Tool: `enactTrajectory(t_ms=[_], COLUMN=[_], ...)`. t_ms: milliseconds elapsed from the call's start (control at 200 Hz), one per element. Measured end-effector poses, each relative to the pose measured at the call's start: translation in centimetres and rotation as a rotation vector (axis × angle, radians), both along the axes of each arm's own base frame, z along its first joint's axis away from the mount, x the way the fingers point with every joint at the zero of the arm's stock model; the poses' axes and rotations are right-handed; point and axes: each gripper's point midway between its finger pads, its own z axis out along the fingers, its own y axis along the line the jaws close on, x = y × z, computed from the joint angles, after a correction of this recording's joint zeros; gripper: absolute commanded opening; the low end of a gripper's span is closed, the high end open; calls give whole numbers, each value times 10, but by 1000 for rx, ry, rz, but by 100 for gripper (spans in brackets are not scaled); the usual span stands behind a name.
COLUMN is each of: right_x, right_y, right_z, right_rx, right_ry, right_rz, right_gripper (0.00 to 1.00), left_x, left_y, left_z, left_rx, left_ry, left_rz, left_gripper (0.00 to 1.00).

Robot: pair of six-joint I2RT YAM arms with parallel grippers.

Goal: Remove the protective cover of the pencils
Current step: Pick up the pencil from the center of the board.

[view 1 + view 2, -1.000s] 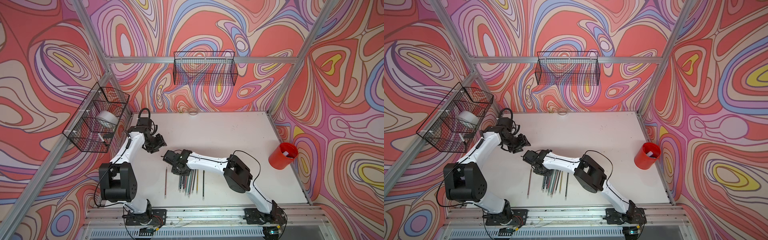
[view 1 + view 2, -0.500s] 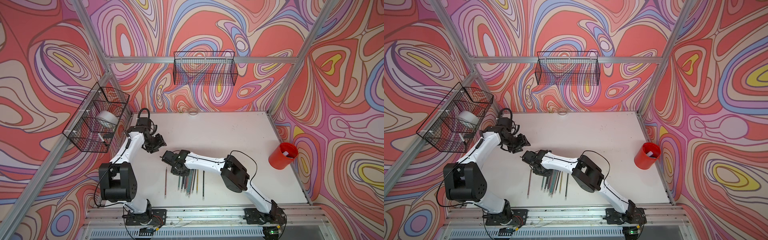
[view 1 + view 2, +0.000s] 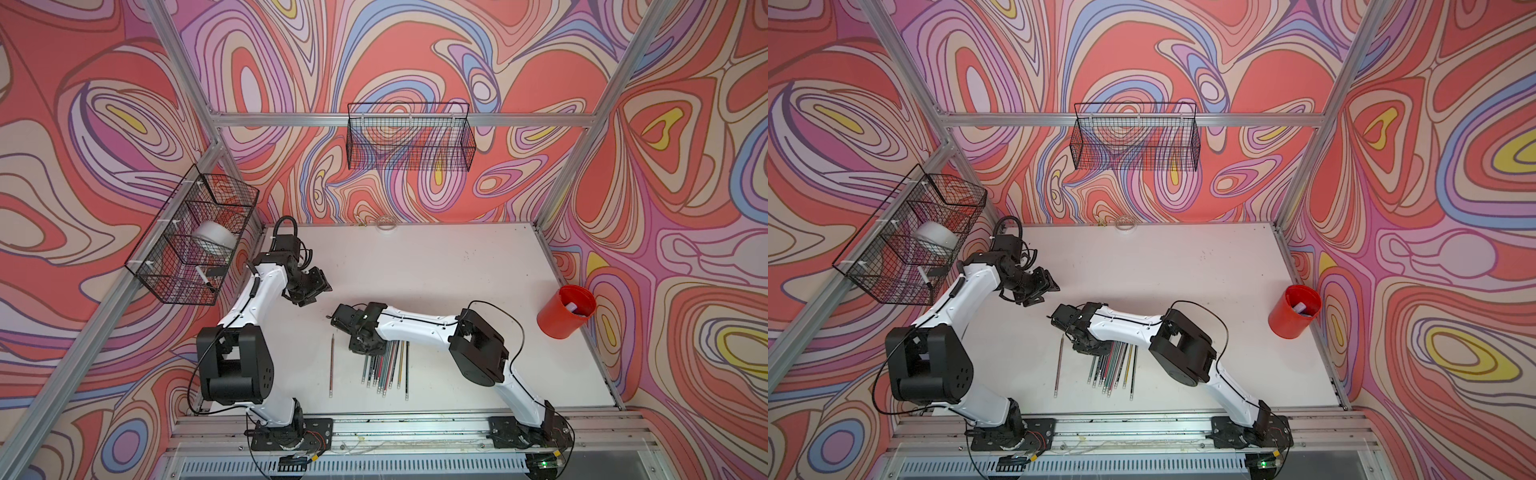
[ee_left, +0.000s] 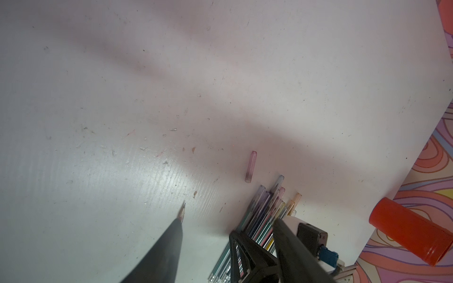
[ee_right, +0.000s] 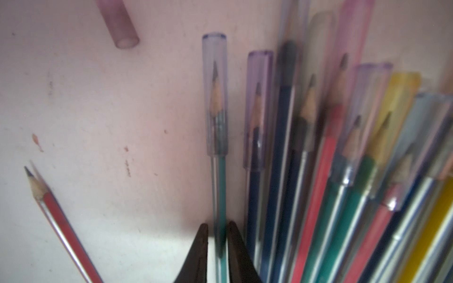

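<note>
One green-barrelled pencil (image 5: 221, 196), at the edge of the fan, is clamped by the right gripper (image 5: 217, 227), jaws nearly closed on its barrel. Its clear bluish tube cap (image 5: 215, 95) is on over the tip. Just beside it, the bundle of thin capped pencils (image 3: 384, 365) lies near the front middle of the white table (image 3: 457, 270). Just beyond the tips lies a loose pinkish translucent cap (image 4: 251, 166). Off to one side, alone, is a bare red pencil (image 3: 331, 365). Well apart, the left gripper (image 3: 314, 287) hovers with its jaws partly spread, holding nothing.

At the table's right edge stands a red plastic cup (image 3: 561, 322) with something pale lavender (image 3: 572, 307) inside. On the left wall hangs a black wire basket (image 3: 166, 282) holding a white roll (image 3: 214, 241) and a white marker with black cap (image 3: 205, 279).
</note>
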Motion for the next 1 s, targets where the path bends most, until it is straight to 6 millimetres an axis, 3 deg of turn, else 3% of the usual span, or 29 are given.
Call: enactTrajectory(t_ms=[786,996], right_x=[2,1], right_y=[26,32], right_z=[4,18], right_rx=[121,212], right_ry=[-29,-73], right_rz=[120,165], right_gripper=[9,9], left_x=[4,-5], left_y=[-7,-17], left_z=[20,17], left_rx=[-44,-105], left_ry=[-88,-81], left_rz=[-18,-38], left_gripper=[66,67])
